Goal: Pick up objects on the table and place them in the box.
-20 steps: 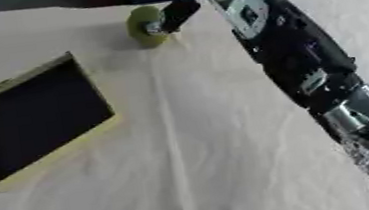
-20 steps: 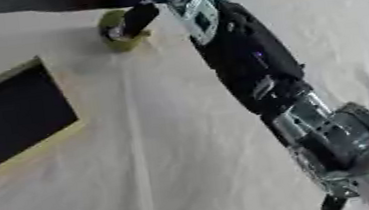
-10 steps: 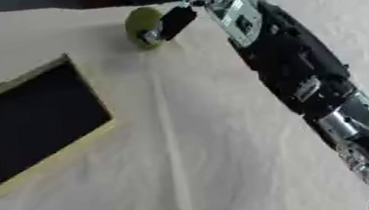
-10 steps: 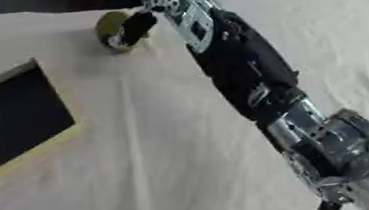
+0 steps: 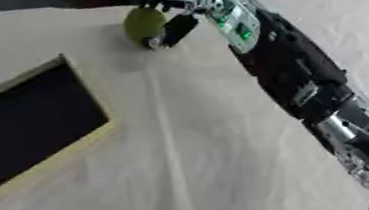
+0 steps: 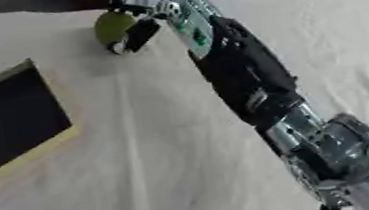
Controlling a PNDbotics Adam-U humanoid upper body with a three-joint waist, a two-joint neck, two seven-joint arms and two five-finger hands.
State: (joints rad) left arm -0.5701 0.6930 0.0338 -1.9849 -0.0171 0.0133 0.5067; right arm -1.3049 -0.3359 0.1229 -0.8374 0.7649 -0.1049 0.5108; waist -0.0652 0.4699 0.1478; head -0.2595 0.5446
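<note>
One right hand (image 5: 179,16) now grips green object (image 5: 143,24).

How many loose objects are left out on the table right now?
1: a green round object at the far side of the table, with the right hand at it. The box looks empty inside. The arm could hide something behind it.
</note>
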